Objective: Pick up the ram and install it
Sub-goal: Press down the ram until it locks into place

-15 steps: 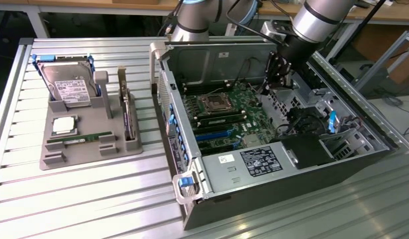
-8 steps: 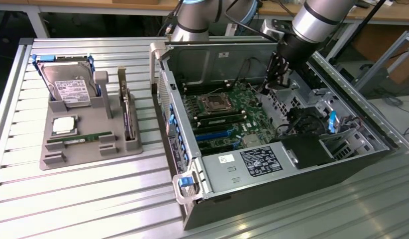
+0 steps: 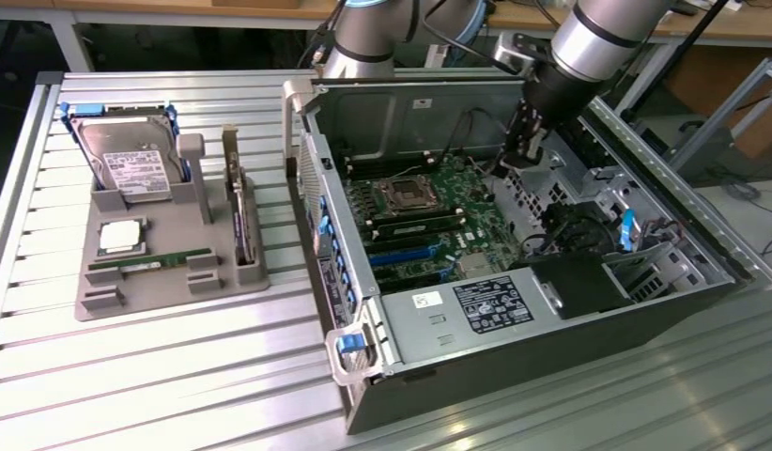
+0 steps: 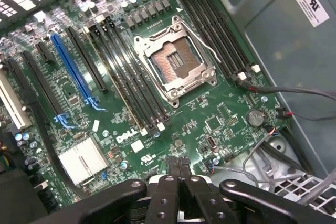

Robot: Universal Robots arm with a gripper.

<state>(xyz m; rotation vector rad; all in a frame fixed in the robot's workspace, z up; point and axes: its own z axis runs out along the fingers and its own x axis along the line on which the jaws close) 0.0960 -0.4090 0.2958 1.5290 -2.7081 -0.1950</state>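
The ram (image 3: 150, 261), a narrow green stick with a white label, lies along the front of the grey holder (image 3: 173, 296) at the exterior view's left, outside the computer. My gripper (image 3: 519, 160) hangs inside the open computer case (image 3: 512, 329), far from the ram and above the back part of the green motherboard (image 3: 424, 225). In the wrist view the gripper (image 4: 178, 167) is shut with its black fingers (image 4: 167, 187) pressed together and nothing between them. Below it lie the empty processor socket (image 4: 176, 61) and the long black memory slots (image 4: 131, 85).
The holder also carries a silver hard drive (image 3: 130, 155), a square processor chip (image 3: 120, 237) and an upright card (image 3: 242, 216). Loose cables (image 4: 294, 90) run along the case wall near the gripper. A blue slot (image 4: 73, 69) and a heatsink (image 4: 81, 158) sit on the board.
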